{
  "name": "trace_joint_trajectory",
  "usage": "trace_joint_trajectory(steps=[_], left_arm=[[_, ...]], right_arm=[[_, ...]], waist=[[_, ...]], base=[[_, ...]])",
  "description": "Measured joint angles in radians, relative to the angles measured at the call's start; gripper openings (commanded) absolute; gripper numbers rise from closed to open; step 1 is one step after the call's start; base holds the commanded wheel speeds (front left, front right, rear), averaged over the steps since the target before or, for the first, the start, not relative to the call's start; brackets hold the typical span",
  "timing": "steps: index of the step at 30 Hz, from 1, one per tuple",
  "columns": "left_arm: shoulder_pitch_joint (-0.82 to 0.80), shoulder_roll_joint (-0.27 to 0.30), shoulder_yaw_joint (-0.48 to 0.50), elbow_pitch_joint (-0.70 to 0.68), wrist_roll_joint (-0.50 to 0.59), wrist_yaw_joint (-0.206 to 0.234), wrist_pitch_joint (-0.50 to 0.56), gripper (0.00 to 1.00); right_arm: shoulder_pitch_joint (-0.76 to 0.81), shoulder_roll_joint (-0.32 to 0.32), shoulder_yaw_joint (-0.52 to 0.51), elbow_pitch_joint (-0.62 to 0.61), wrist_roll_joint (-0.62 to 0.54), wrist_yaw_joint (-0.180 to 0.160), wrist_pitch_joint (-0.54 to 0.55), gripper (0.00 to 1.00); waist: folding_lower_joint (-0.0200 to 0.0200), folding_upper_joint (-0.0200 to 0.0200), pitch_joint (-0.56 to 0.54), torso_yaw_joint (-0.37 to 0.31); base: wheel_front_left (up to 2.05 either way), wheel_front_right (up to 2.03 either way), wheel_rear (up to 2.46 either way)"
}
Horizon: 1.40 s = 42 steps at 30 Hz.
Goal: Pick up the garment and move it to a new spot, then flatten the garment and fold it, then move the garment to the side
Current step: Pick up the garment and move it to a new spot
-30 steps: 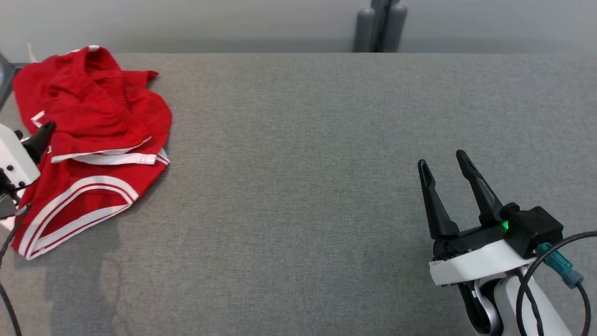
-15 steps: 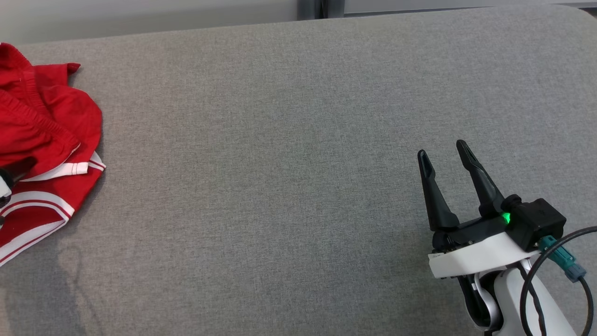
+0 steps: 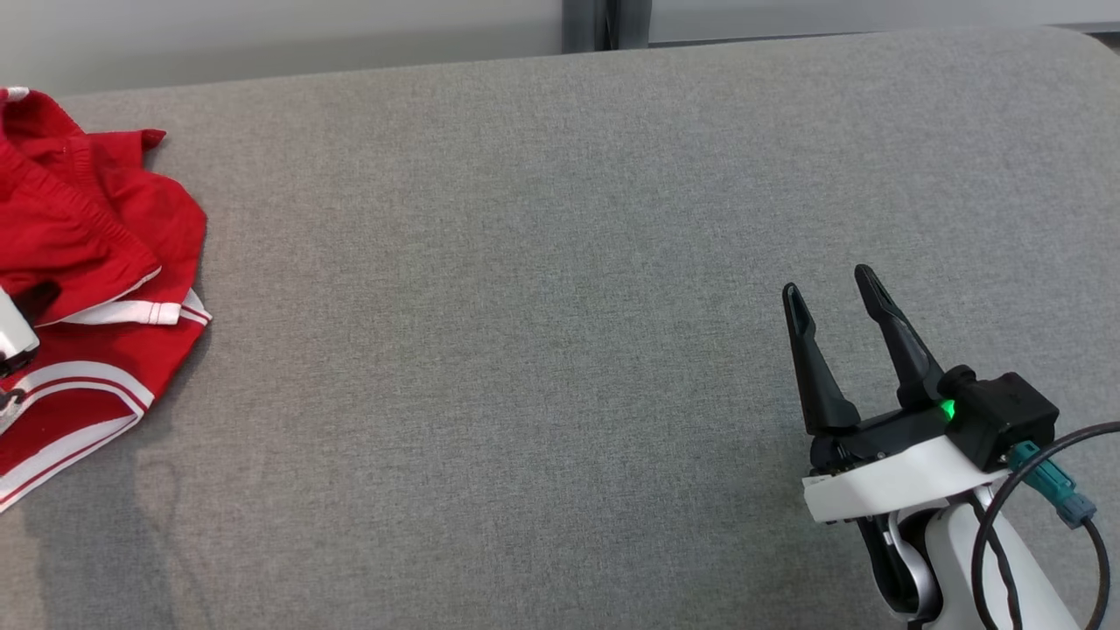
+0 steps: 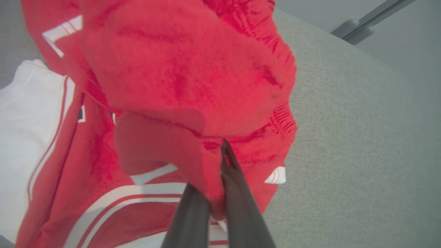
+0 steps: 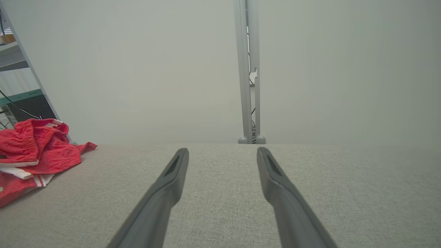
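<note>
Left wrist view has the left claw (image 4: 210, 186) pinched together on a fold of the crumpled red garment (image 4: 179, 69) at the surface's (image 3: 525, 350) far left, seemingly to lift it, while the right claw (image 3: 829, 282) stands spread apart well clear.

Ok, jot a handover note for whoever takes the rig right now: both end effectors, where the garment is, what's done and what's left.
Grips: the left end effector is shut on a fold of the red garment; the right end effector is open and holds nothing, over the right of the grey table.
Things: the garment, with white stripes, is crumpled at the table's left edge.
Done: garment gripped, with most of it lying on the table.
Left: carry it to a new spot, flatten it, fold it, move it aside.
</note>
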State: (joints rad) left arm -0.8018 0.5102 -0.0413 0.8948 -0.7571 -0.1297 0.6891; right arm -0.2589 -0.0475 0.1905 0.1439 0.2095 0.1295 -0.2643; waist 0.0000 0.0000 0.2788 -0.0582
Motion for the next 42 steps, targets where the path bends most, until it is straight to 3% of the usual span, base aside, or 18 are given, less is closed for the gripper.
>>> trace_joint_trajectory(steps=[16, 23, 33, 42], left_arm=[[0.077, -0.064, -0.165, -0.281, -0.102, 0.0, 0.063, 0.0], [0.138, -0.136, -0.248, -0.415, -0.159, 0.0, 0.075, 0.0], [0.162, -0.214, -0.334, -0.446, -0.166, 0.0, 0.043, 0.0], [0.118, -0.318, -0.408, -0.394, -0.193, 0.0, -0.057, 0.0]], right_arm=[[0.046, 0.0, 0.012, 0.031, 0.018, 0.0, 0.0, 1.0], [0.062, 0.0, 0.013, 0.033, 0.026, 0.0, 0.0, 1.0], [0.063, 0.0, 0.016, 0.036, 0.03, 0.0, 0.0, 1.0], [0.064, 0.0, 0.011, 0.033, 0.033, 0.0, 0.0, 1.0]], waist=[[0.0, 0.0, -0.137, -0.004], [0.0, 0.0, -0.165, -0.047], [0.0, 0.0, -0.177, -0.139], [0.0, 0.0, -0.162, -0.243]], base=[[0.0, 0.0, 0.0], [0.0, 0.0, 0.0], [0.0, 0.0, 0.0], [0.0, 0.0, 0.0]])
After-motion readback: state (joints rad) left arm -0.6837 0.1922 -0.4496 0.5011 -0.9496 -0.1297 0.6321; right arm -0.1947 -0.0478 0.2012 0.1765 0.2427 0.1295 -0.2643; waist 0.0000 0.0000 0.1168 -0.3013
